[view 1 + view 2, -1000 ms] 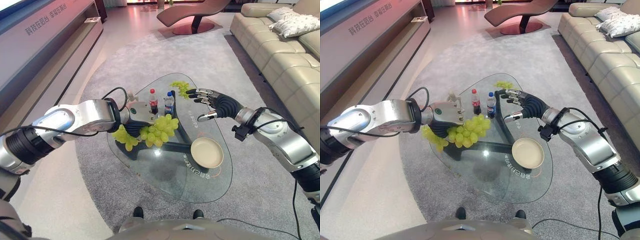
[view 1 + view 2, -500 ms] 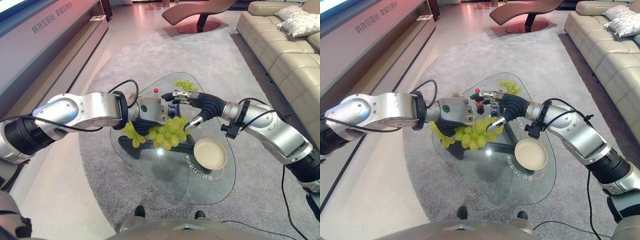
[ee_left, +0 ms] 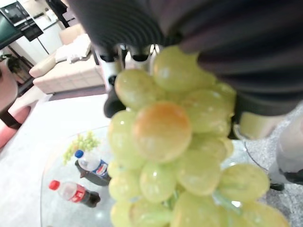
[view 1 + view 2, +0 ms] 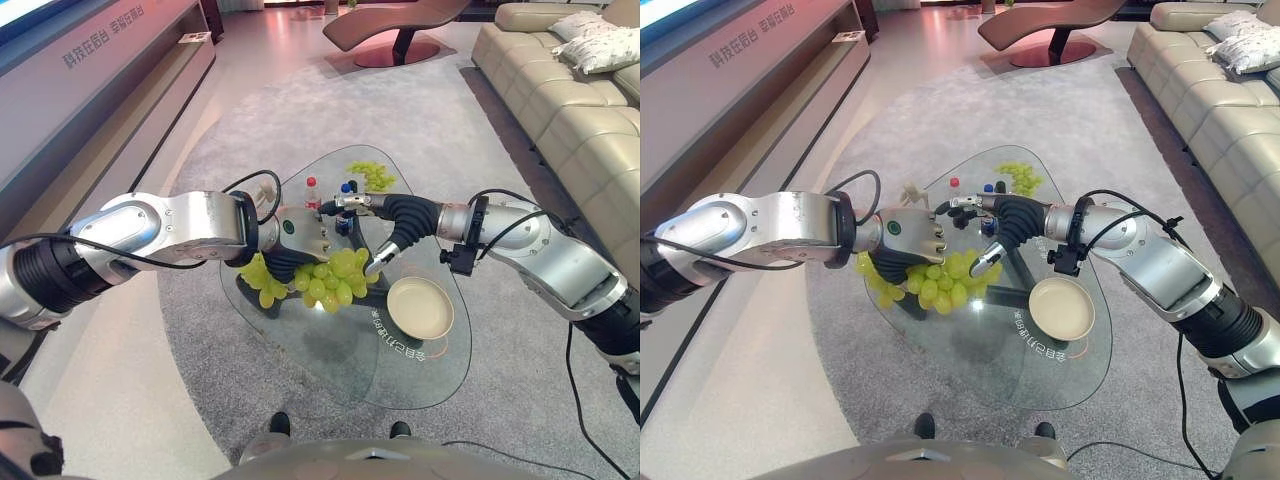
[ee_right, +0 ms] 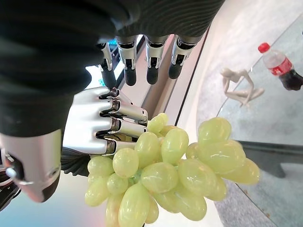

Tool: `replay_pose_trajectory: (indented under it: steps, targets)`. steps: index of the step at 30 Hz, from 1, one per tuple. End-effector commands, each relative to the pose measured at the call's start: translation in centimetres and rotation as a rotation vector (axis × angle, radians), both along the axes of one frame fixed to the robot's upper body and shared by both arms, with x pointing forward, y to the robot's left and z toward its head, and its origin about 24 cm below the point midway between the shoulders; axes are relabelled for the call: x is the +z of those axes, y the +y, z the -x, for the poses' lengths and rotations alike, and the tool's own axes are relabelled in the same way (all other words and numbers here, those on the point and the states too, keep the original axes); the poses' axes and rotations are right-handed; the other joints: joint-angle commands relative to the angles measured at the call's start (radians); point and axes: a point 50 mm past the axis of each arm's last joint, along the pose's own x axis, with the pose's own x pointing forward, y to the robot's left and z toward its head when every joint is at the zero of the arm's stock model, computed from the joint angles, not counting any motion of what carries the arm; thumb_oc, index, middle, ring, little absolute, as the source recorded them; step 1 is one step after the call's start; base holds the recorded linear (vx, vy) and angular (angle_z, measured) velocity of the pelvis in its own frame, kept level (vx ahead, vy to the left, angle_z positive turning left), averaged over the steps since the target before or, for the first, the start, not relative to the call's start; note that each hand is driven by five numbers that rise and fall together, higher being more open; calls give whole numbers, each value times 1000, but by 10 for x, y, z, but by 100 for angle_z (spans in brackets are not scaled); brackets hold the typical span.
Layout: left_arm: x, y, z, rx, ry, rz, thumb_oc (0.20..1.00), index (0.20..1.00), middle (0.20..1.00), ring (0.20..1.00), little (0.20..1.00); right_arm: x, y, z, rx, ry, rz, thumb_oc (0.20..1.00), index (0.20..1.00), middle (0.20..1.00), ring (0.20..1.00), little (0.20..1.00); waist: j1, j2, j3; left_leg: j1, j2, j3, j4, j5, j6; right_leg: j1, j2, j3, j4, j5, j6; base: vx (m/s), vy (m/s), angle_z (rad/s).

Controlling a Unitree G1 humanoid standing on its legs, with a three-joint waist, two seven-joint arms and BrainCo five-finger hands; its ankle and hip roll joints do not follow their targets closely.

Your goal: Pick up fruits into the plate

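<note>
Green grape bunch hangs above the glass table, clamped in left hand fingers; right hand fingers are spread apart beside it, near the plate.

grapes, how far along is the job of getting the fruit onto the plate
Done: nothing; the plate is bare. In hand: the left robot hand grips a grape bunch above the glass table, and the open right robot hand is beside it. Left: plating this bunch and the second bunch at the far edge.
</note>
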Motion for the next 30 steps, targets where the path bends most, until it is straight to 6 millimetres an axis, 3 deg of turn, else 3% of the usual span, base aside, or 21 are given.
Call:
replay_pose_trajectory:
  steps: [1,12,21,30]
  targets:
    - [31,-2,-8,29,-73,117,200,200,200,200,200,0,22,18,177,42,9,1000,1000,1000,1000,1000,20,-30,-33,71,-54,57,2,-136,26,42,4,45,6,-59,5,0,0,0]
    - [26,13,-14,114,-27,155,200,200,200,200,200,-25,-5,9,23,138,8,1000,1000,1000,1000,1000,17,-27,-28,75,-49,63,2,-133,25,48,5,44,6,-63,0,0,0,0]
    - [24,29,-19,185,-5,150,200,200,200,200,200,-20,-25,5,-63,86,-13,1000,1000,1000,1000,1000,6,-21,-23,78,-49,68,2,-134,24,48,5,48,6,-62,2,0,0,0]
    - [29,28,-21,193,-6,171,200,200,200,200,200,-24,-29,0,-87,105,48,1000,1000,1000,1000,1000,8,-19,-20,78,-47,64,2,-131,22,51,2,43,6,-62,2,0,0,0]
